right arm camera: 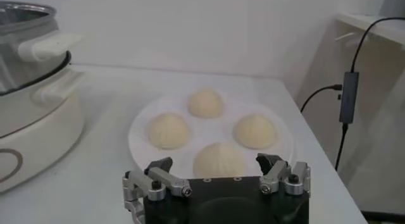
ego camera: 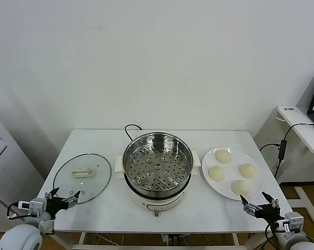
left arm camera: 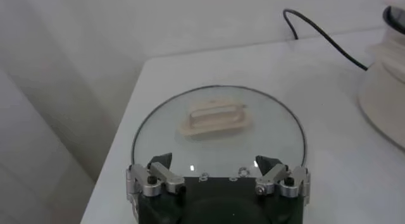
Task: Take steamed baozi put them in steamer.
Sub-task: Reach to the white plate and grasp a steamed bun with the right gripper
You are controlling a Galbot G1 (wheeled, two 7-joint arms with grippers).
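Both grippers sit at the table's near edge. Left gripper [ego camera: 63,199] at 8 o'clock of the steamer, jaws spread wide, holding nothing, its fingertips [left arm camera: 162,162] over the near rim of the glass lid [ego camera: 82,177]. Right gripper [ego camera: 258,202] at 4 o'clock, jaws likewise spread wide and empty, just short of the white plate [ego camera: 208,162].

Steamer [ego camera: 157,167]: centre of the white table [ego camera: 146,138], upright, mouth facing straight up, perforated tray bare. Its side handles lie on the 9–3 o'clock line; black cord [ego camera: 132,129] leaves at 11 o'clock.

Steamed baozi: 4 on the plate, at 3 o'clock of the steamer, none in it. Positions on the plate: 12 o'clock [ego camera: 222,155], 3 o'clock [ego camera: 246,170], 6 o'clock [ego camera: 241,187], 9 o'clock [ego camera: 216,173]. All sit dome-up, apart from each other; round, so no long axis to record.

Lid lies flat at 9 o'clock of the steamer, cream handle [ego camera: 82,172] long axis running 9–3.
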